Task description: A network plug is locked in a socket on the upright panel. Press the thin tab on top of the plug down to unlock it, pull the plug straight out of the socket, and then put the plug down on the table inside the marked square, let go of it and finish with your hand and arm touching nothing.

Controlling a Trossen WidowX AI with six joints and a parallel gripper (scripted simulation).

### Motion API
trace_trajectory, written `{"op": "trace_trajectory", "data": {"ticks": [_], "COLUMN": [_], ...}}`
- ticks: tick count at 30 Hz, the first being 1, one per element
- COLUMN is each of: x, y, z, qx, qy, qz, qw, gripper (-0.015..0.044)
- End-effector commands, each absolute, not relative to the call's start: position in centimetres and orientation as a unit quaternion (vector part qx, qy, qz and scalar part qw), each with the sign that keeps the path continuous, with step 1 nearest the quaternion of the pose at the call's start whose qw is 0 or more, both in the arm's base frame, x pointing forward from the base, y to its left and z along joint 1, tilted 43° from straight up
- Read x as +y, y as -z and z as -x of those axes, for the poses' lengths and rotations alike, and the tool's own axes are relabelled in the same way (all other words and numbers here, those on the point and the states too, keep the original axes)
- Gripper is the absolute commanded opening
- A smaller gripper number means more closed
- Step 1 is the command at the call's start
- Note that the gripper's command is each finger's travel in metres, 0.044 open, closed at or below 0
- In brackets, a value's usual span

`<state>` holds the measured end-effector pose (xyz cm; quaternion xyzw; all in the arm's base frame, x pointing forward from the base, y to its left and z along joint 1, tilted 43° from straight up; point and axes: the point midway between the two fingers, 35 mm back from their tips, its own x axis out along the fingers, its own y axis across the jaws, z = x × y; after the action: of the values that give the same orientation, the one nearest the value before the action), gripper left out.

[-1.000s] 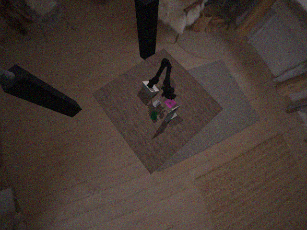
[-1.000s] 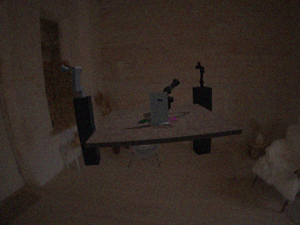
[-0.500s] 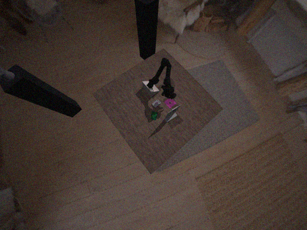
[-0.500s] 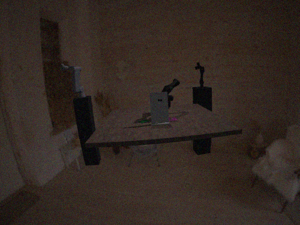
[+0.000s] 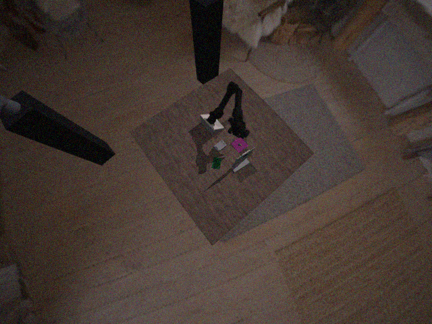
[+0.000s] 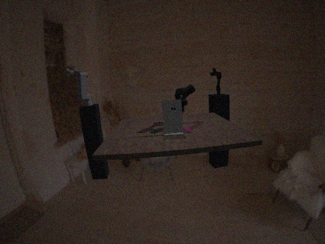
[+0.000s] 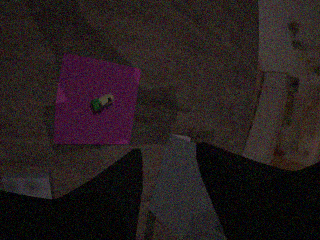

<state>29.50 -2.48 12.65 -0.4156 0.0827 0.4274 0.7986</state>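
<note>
Black fingers parted, empty.

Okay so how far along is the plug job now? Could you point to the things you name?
Nearly finished, it seems. The plug (image 5: 239,144) (image 7: 99,102) is out of the panel (image 6: 172,118) and lies inside the magenta square (image 5: 235,140) (image 6: 188,128) (image 7: 75,125). The gripper (image 5: 243,135) (image 7: 168,154) holds nothing, its fingers apart. Perhaps only backing off remains; whether the arm touches anything is hard to tell.

The table (image 5: 174,139) (image 6: 136,145) has a streaky wood-grain look. The upright panel (image 6: 171,118) seems smooth and matt, perhaps plastic in this dim light. The armchair (image 6: 301,170) looks fluffy, like fleece.
</note>
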Motion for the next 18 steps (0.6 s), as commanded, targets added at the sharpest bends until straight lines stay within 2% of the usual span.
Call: {"op": "trace_trajectory", "data": {"ticks": [1,18], "x": [-3.2,-6.2], "y": [-13.5,-17.5], "z": [-29.5,-28.3], "qx": [0.08,0.07], "qy": [-0.427,-0.429], "qz": [0.417,0.419], "qw": [0.798,0.797], "gripper": [0.0156,0.0156]}}
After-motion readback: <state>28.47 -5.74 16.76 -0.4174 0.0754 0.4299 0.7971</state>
